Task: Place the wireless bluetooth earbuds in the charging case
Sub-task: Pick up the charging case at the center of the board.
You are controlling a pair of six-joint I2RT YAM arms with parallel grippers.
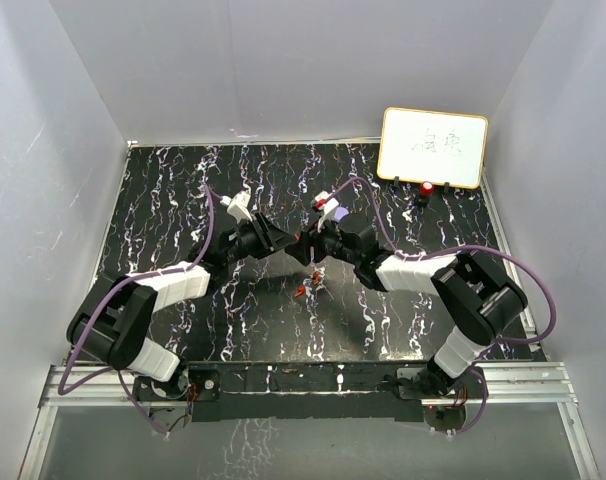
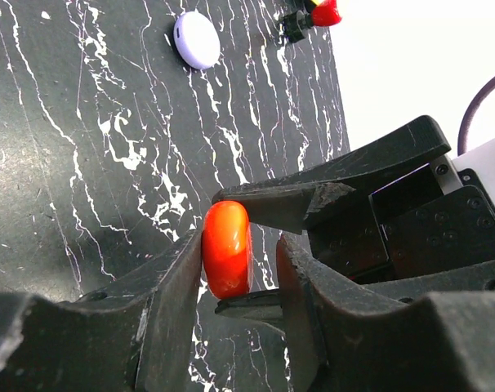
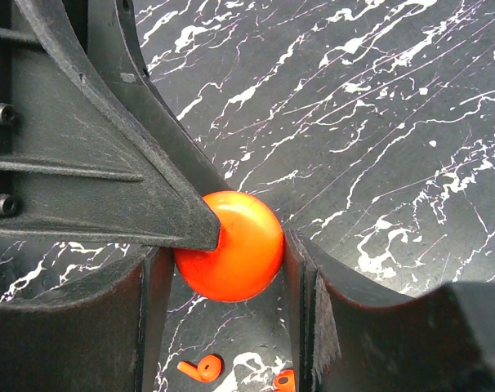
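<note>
A glossy red-orange round case is pinched mid-frame by the right fingers; the left fingers are closing around it.

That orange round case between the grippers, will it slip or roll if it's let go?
Likely slippery: the orange case looks glossy and curved. Probably rigid: no dent shows where the fingers press its rim. With that round rim, it could roll if it lands on edge.
</note>
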